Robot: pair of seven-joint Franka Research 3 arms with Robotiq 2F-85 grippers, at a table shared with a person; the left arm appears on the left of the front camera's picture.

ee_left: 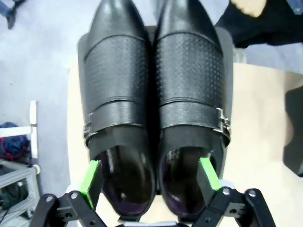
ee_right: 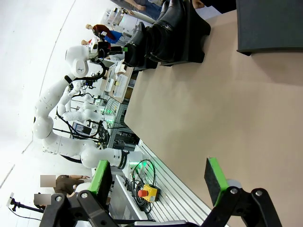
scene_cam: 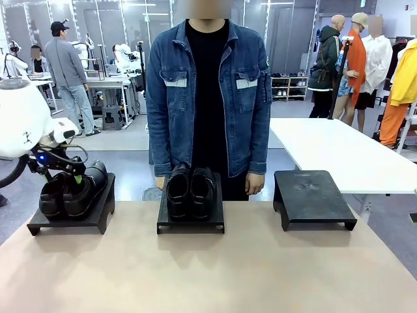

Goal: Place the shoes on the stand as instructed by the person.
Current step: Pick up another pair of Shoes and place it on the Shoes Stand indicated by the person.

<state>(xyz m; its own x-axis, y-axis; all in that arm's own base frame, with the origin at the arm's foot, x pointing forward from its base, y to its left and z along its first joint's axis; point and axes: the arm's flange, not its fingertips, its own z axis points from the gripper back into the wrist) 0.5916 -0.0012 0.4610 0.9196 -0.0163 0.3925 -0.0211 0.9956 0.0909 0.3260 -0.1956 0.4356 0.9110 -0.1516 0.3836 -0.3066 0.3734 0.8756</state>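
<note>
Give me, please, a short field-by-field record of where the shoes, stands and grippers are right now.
left stand: holds one pair of shoes
middle stand: holds the second pair, toes toward the person
right stand: nothing on it
left gripper: open, green pads at the outer sides of the left pair's heel ends, not closed on them
right gripper: open, holding nothing, above the table
person: stands behind the middle stand, hands low by the table's far edge
</note>
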